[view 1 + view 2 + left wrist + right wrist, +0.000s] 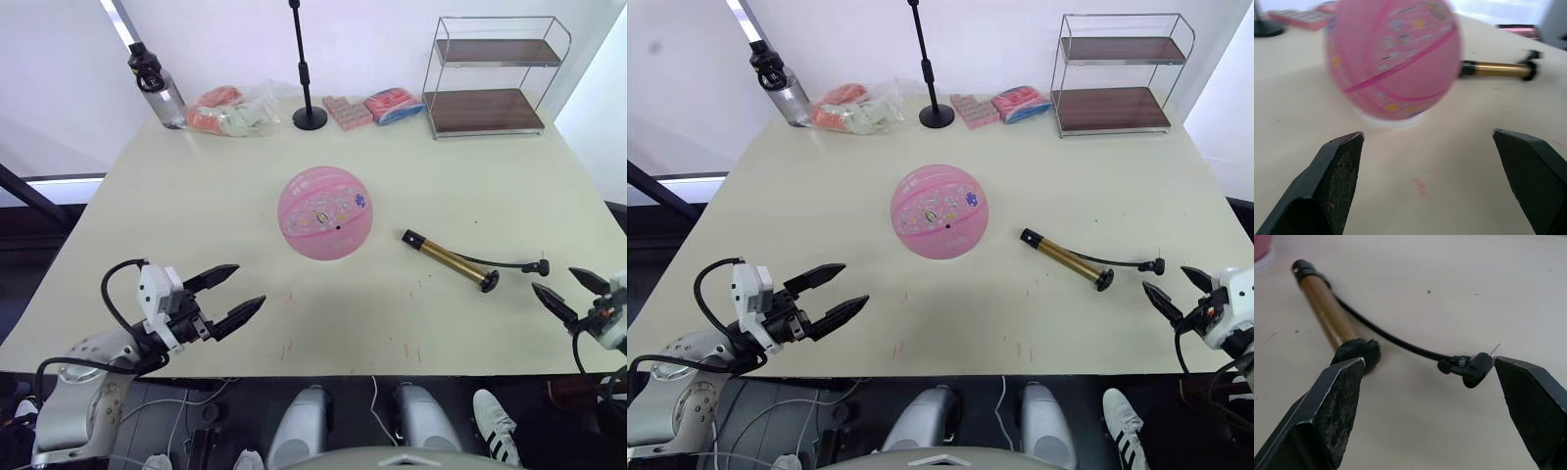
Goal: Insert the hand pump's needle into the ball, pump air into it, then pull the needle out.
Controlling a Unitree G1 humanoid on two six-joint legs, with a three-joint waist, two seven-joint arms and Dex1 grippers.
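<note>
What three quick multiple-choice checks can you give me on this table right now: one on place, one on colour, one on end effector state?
1. Where does the hand pump lie?
A. on the ball's right, on the table
B. on the wire shelf
C. by the water bottle

2. What colour is the ball?
A. blue
B. pink
C. green

3. How is the right end effector?
A. shut on the needle
B. shut on the hose
C. open, holding nothing

Key: 1 A, the pump rests on the table to the ball's right. 2 B, its surface is pink with stickers. 3 C, its fingers stand apart near the needle, with nothing gripped.
</note>
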